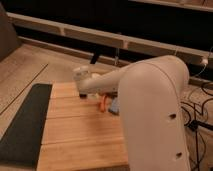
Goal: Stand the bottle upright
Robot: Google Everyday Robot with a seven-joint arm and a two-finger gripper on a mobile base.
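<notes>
leftward arm (150,95) reaches across wooden table (75,142), claw (83,94) closed near far edge.

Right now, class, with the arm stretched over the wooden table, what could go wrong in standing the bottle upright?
1. The shut gripper is raised near the far edge of the table; the bottle cannot be seen, so the grip may be empty.
2. The orange stick and blue block lie right beside the arm; a swing could knock them.

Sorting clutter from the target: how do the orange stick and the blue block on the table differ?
The orange stick is thin and fully visible; the blue block is broader and partly hidden by the arm. Both lie on the wooden table, beside the shut gripper.
</notes>
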